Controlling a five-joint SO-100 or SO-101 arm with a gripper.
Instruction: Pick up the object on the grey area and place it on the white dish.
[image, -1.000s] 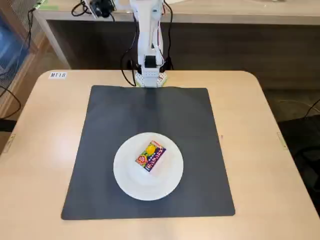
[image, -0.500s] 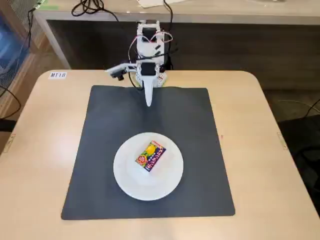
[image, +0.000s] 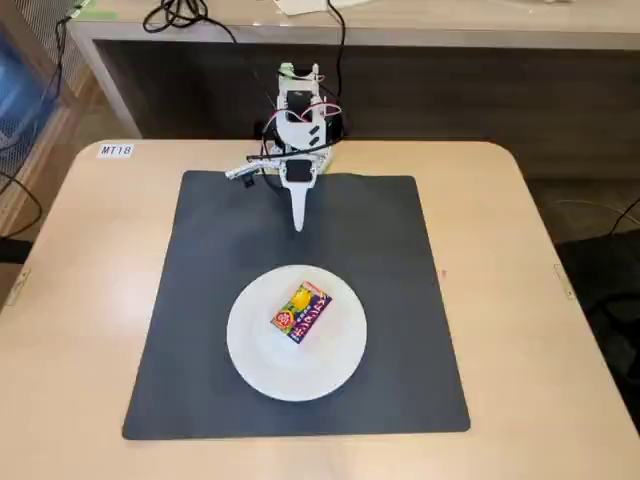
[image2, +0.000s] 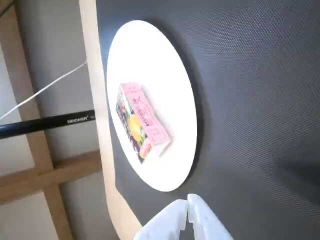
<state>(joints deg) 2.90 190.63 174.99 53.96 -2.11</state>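
The small red and orange box with a yellow picture lies flat on the round white dish, near its middle. The dish sits on the dark grey mat, toward the mat's front. My white gripper hangs over the back part of the mat, well behind the dish, with its jaws together and nothing in them. In the wrist view the box lies on the dish, and my gripper's tip shows shut at the bottom edge.
The mat covers the middle of the beige tabletop. The arm's base stands at the table's back edge with cables behind it. A label sits at the back left corner. A black rod lies beyond the table edge in the wrist view.
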